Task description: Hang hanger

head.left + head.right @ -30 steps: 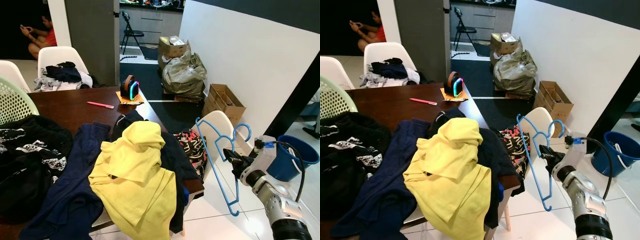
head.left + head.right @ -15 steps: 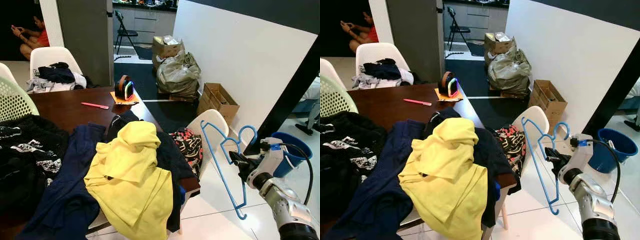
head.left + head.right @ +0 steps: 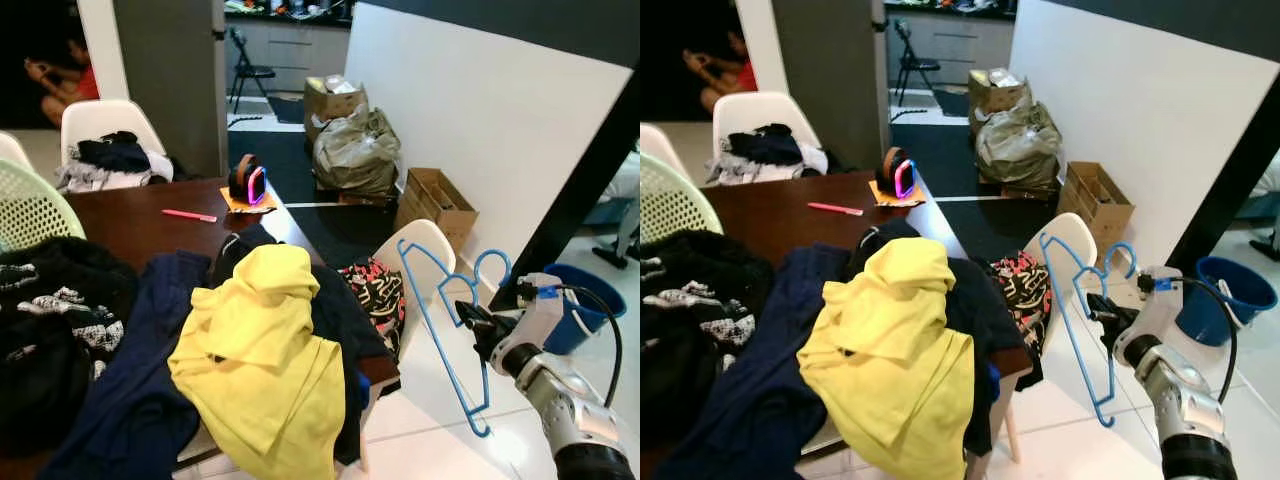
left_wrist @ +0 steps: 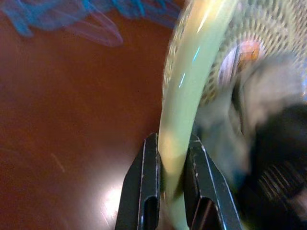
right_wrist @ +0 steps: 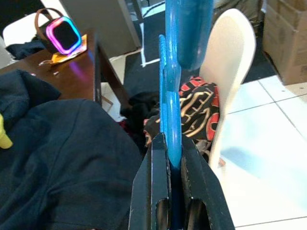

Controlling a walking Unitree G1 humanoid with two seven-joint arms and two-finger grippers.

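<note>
Blue plastic hanger: held in the air to the right of the dark wooden table, just beside the white chair drawn up at the table's right edge. Its long axis runs steeply downward, from an upper end level with the chair back to a lower end near the pale tiled floor; the hook curls up beside the gripper, toward the white wall. Right gripper: fingers closed on the hanger just below the hook; in the right wrist view the two black fingers pinch the blue plastic between them, hanger seen edge-on. Left gripper: in the left wrist view the fingers are closed on the pale green rim of a mesh basket over the brown tabletop; this view is blurred, and the dark and grey shapes beside the rim cannot be identified. Table contents: yellow garment on top of navy clothing, black printed clothing at the left, a pink pen, and a small device with a glowing pink ring on an orange card. Red-and-black patterned fabric lies on the chair seat, partly hidden under dark cloth. Beyond: cardboard box, filled bags, blue bucket cut off behind the right arm, a second white chair heaped with clothes, and a seated person in shadow at the far left, indistinct.
</note>
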